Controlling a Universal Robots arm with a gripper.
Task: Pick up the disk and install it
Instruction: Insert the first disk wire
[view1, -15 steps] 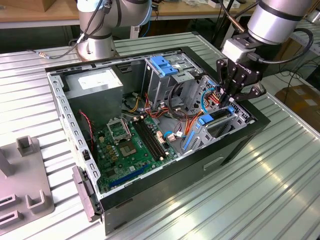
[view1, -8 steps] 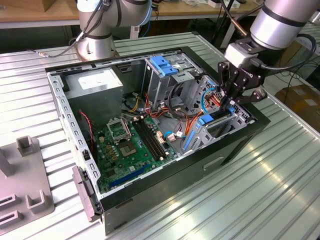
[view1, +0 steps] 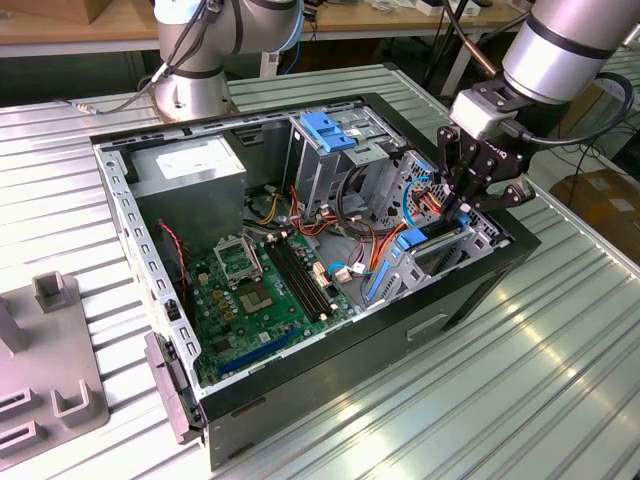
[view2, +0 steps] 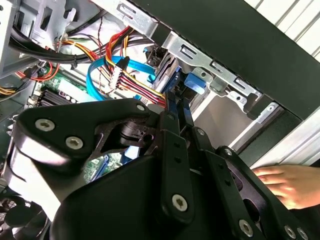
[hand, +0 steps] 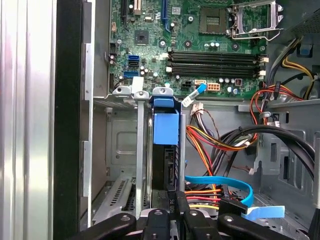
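Observation:
The disk (hand: 165, 167) stands on edge in a slot of the metal drive bay (hand: 125, 150) at the exterior view's right end of the open computer case (view1: 480, 290). Its blue bracket (hand: 166, 127) caps the end towards the motherboard (hand: 200, 45). In the exterior view the bracket (view1: 412, 238) shows as a blue patch at the bay. My gripper (view1: 457, 208) reaches down into that bay. Its thin black fingers are shut together at the disk's near end, in both wrist views (hand: 176, 199) (view2: 179, 102). Whether they pinch an edge of the bracket is hidden.
Red, yellow and orange wire bundles (hand: 210, 140) and a blue flat cable (hand: 235, 182) lie right beside the bay. A grey power-supply box (view1: 190, 170) fills the case's far corner. A person's hand (view2: 285, 185) rests outside the case wall. A grey fixture (view1: 50, 390) sits on the table.

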